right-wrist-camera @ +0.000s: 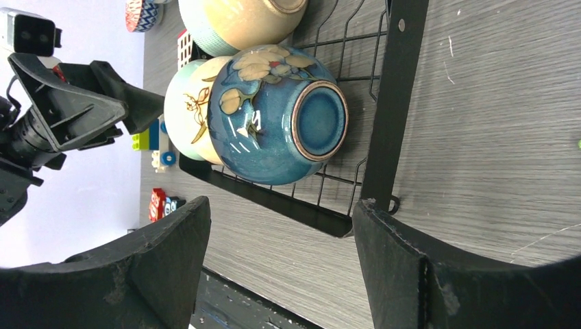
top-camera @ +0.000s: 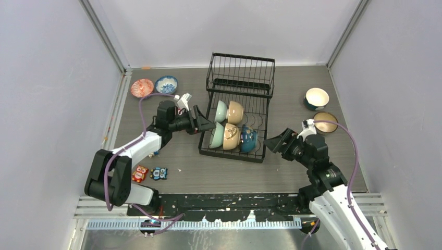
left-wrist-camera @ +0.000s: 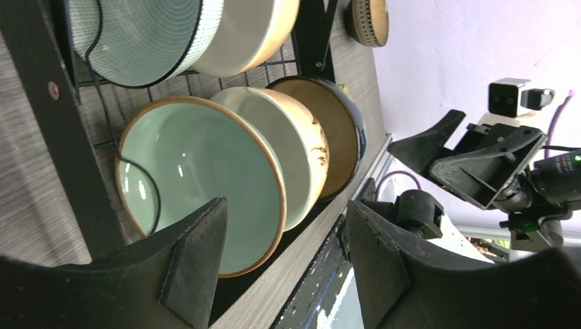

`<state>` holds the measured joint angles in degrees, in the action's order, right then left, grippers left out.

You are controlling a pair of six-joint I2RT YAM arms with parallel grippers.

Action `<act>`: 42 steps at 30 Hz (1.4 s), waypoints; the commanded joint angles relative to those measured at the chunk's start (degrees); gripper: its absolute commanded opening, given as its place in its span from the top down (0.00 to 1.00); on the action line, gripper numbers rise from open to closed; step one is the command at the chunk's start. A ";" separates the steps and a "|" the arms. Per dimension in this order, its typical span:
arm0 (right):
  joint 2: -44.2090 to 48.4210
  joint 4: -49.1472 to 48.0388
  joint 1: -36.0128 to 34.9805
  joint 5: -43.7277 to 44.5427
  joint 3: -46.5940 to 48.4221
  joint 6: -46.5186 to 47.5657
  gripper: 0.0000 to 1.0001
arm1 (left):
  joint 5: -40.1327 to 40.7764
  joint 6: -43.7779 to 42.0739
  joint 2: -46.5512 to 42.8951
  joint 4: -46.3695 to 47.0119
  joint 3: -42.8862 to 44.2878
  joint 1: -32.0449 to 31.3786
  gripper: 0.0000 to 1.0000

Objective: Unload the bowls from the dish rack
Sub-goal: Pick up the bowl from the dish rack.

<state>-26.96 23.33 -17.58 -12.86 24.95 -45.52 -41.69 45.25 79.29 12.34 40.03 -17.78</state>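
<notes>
Dish rack (top-camera: 232, 155): black wire, mid-table.
- Rear row, on edge: green bowl (top-camera: 221, 111), tan bowl (top-camera: 235, 112).
- Front row, on edge: celadon bowl (top-camera: 216, 136), cream bowl (top-camera: 231, 136), blue floral bowl (top-camera: 248, 138).

Off the rack:
- Far left: red patterned bowl (top-camera: 142, 87), blue-and-white bowl (top-camera: 166, 84).
- Far right: white-lined bowl (top-camera: 317, 98), brown bowl (top-camera: 325, 121).

Left gripper (top-camera: 206, 124): jaws apart, just short of the celadon bowl's rim, not clamped.

Right gripper (top-camera: 270, 141): jaws wide, holding nothing, just outside the rack's right edge, facing the blue floral bowl.

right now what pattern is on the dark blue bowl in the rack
Dark blue bowl: cream flowers and leaves; best in the right wrist view.
</notes>
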 commanded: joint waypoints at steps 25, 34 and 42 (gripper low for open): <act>-1.10 -5.72 -0.40 -1.99 -3.07 -2.38 0.21 | 5.78 -1.98 2.76 3.16 -2.04 -6.30 0.52; -0.91 -4.97 -0.33 -1.90 -2.89 -2.26 0.21 | 5.30 0.01 4.34 7.19 -3.14 -6.48 0.61; -1.07 -4.61 -0.35 -1.81 -2.63 -1.81 0.21 | 3.34 0.46 5.17 8.58 -2.95 -6.81 0.62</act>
<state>-28.49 19.77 -17.58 -14.17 21.63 -47.35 -36.88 45.71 83.79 17.67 37.15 -24.27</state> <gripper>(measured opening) 0.792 0.386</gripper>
